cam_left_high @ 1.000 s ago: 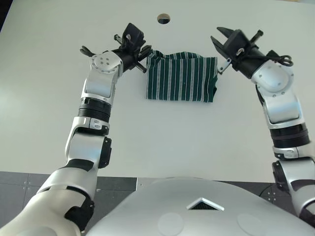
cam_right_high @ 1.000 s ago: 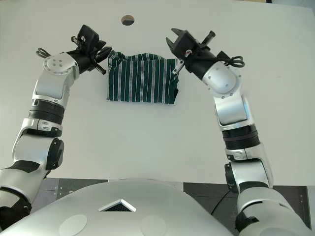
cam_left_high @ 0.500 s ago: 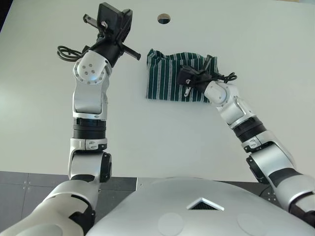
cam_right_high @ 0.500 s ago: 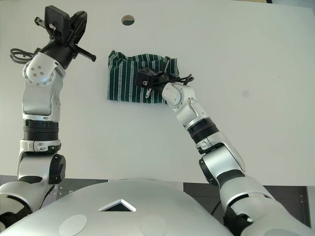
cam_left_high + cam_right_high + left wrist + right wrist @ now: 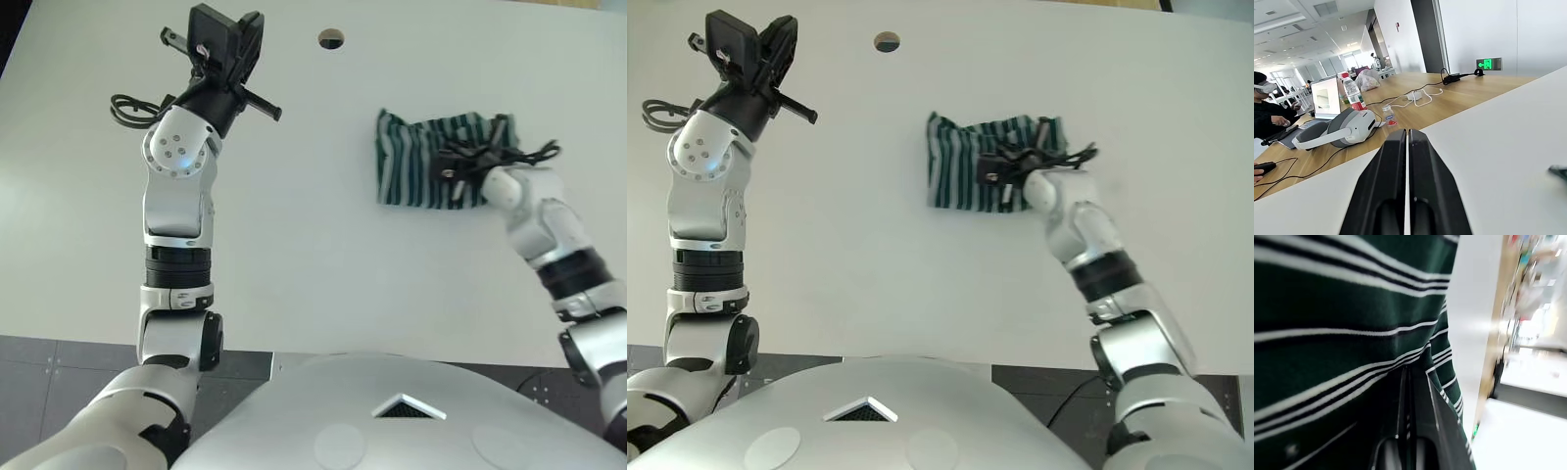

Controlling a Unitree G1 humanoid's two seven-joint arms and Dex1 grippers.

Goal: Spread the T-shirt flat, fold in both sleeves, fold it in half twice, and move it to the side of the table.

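Folded dark green T-shirt with thin white stripes [image 5: 404, 168], lying as a compact, slightly rumpled rectangle at the upper right of the head views, flat on the white tabletop [image 5: 323, 255]. Laid across its right half, the right gripper [image 5: 448, 173], black fingers pressed together and resting on the cloth, striped fabric close all round them in the right wrist view; no telling about any fold pinched between. Well apart, at the upper left of the head views, the left gripper [image 5: 249, 27], raised off the tabletop and pointing level, away from me, its two black fingers closed flat against each other with nothing between. Near the top edge, between the two grippers, a small dark round hole [image 5: 331, 39] in the tabletop. Behind the left fingers in the left wrist view, a long wooden desk [image 5: 1459, 93] with a white headset [image 5: 1337, 132] and an open laptop [image 5: 1326, 98].
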